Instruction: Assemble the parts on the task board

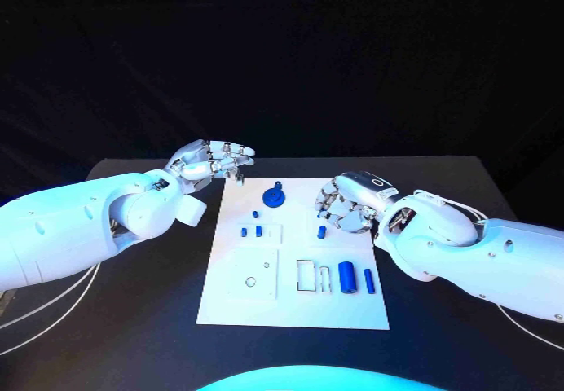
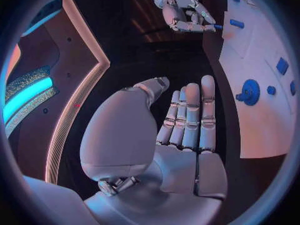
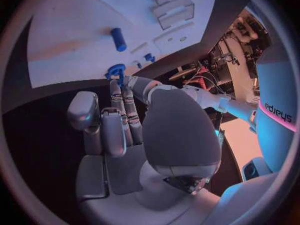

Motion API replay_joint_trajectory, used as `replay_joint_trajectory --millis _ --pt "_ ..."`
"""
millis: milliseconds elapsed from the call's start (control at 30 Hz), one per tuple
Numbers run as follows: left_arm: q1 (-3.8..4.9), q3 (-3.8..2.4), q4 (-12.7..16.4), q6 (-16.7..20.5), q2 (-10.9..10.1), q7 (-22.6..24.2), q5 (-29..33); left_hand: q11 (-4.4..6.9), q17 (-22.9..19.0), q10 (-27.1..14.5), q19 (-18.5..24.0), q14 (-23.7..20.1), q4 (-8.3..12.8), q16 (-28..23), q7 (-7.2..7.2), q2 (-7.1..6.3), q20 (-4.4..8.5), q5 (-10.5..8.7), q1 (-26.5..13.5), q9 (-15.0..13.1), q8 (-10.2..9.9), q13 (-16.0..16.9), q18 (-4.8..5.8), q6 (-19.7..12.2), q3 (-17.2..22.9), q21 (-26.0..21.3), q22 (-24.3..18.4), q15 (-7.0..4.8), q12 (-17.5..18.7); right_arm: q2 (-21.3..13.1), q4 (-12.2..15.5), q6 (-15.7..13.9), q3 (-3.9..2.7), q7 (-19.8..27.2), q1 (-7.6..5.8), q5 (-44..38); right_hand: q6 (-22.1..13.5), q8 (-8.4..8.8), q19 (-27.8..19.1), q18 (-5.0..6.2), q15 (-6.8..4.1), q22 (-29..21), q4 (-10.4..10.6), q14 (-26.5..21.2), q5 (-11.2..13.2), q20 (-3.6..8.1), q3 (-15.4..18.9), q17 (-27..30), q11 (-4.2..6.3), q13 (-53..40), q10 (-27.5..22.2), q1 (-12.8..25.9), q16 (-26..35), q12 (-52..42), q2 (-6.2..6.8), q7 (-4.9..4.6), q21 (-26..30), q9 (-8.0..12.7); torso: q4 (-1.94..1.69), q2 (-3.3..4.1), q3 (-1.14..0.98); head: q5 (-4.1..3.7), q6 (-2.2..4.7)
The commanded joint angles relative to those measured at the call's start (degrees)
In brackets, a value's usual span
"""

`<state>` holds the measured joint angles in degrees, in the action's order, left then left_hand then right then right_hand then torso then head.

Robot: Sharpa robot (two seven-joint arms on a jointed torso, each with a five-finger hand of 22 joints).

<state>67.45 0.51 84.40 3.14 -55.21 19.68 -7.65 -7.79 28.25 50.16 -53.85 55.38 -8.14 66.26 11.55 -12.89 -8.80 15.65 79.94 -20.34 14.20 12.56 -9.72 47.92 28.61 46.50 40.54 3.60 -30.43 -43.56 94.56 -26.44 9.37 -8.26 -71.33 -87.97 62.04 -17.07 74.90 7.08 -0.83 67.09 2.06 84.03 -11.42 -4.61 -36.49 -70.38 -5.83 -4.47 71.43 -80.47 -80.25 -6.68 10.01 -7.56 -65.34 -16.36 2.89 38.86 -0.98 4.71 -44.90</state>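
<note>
My left hand [image 1: 218,160] is spread, holding nothing; my right hand [image 1: 343,199] hovers half-curled, holding a small blue part at its fingertips. Risk: it may knock the small blue part [image 1: 321,232] below out of place on the task board [image 1: 235,305].

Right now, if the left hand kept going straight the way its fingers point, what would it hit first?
Probably nothing close. In its wrist view the left hand points along the table beside the task board, with the blue gear off to one side. The right hand lies farther ahead, though depth is unclear.
</note>
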Motion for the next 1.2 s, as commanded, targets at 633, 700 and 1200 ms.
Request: replay_joint_trajectory --millis 633,700,1200 --pt "0.02 -0.04 -0.3 0.8 2.2 0.5 3.5 -0.14 -0.1 -0.4 -0.4 -0.2 0.0 -0.3 0.07 0.15 -0.18 0.25 0.5 0.2 -0.2 -0.1 -0.80 -0.7 -0.2 -0.6 -0.2 0.17 0.3 12.3 -3.7 2.9 0.68 2.0 3.90 -1.8 0.0 -0.10 -0.1 -0.71 -0.43 -0.1 -4.7 2.5 -0.1 0.23 -5.2 0.1 2.35 -1.8 2.6 -0.2 -0.2 0.0 -0.73 -0.03 0.1 -0.1 -0.14 0.10 0.11 8.16 -2.10" --pt "0.03 -0.04 -0.3 0.8 2.3 0.5 3.5 -0.14 -0.1 -0.4 -0.4 -0.2 -0.1 -0.3 0.08 0.19 -0.19 0.25 0.5 0.2 -0.2 -0.1 -0.80 -0.8 -0.2 -0.6 -0.2 0.18 0.3 12.7 -4.0 3.3 0.74 1.8 4.06 -2.0 0.0 -0.08 -0.1 -0.69 -0.42 -0.1 -4.8 2.5 -0.1 0.22 -5.3 0.1 2.34 -1.8 2.6 -0.2 -0.2 0.0 -0.74 -0.05 0.1 -0.1 -0.17 0.08 0.10 8.45 -2.33" --pt "0.04 -0.04 -0.4 0.8 2.8 0.5 2.7 -0.14 -0.1 -0.4 -0.4 -0.2 -0.1 -0.3 0.08 0.19 -0.19 0.25 0.5 0.2 -0.2 -0.1 -0.80 -0.8 -0.2 -0.6 -0.2 0.18 0.3 14.4 -5.3 4.8 1.28 1.1 5.39 -3.1 0.0 -0.08 -0.1 -0.69 -0.42 -0.1 -4.8 2.5 -0.1 0.22 -5.3 0.1 2.34 -1.8 2.6 -0.2 -0.2 0.0 -0.74 -0.05 0.1 -0.1 -0.14 0.08 0.07 10.55 -3.80"
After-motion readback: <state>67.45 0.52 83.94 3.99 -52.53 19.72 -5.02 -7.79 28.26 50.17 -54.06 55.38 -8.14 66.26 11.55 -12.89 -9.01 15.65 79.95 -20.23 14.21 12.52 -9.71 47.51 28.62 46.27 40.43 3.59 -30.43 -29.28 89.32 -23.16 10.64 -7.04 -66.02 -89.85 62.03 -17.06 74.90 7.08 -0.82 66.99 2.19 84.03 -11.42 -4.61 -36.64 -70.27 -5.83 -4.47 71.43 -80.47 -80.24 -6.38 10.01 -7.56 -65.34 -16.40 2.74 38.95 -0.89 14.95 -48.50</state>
